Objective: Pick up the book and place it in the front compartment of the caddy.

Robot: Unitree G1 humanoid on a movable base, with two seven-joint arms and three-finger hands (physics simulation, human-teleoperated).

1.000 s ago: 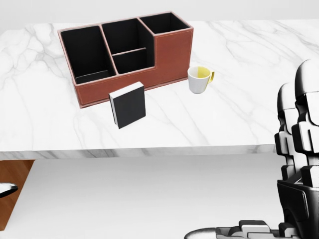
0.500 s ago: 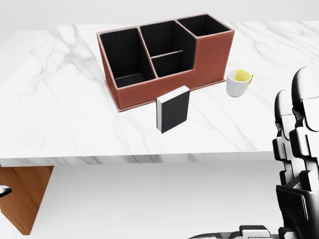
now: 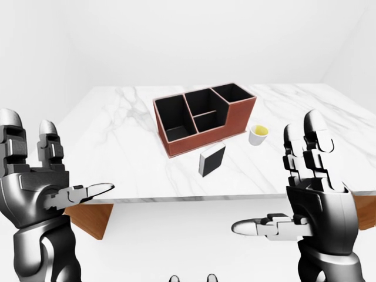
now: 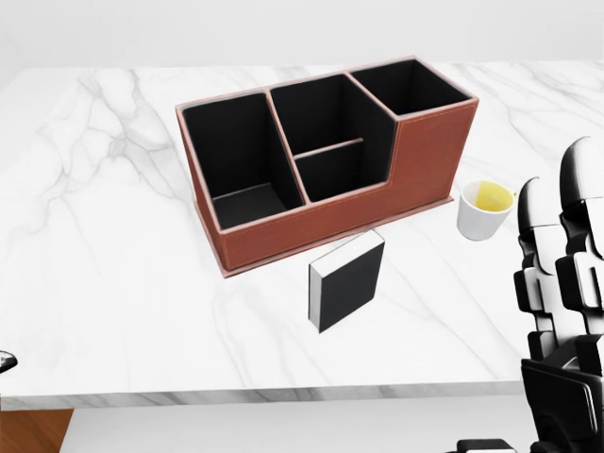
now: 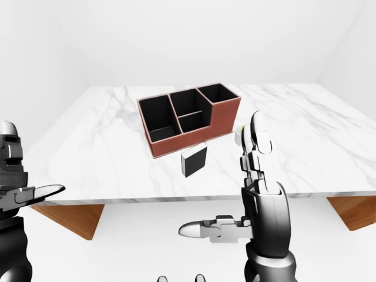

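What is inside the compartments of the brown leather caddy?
The brown leather caddy shows only black lining in its four compartments; nothing lies in them. The floor of the tall compartment at the head view's upper right is hidden by its wall.

In the head view, bare marble table (image 4: 113, 236) lay open across the left half and along the bottom edge. The book (image 4: 346, 281) stood upright at centre, just below the caddy (image 4: 321, 160), whose wall closed off its upper side. The mug (image 4: 484, 209) stood to the right, leaving a clear gap between it and the book.
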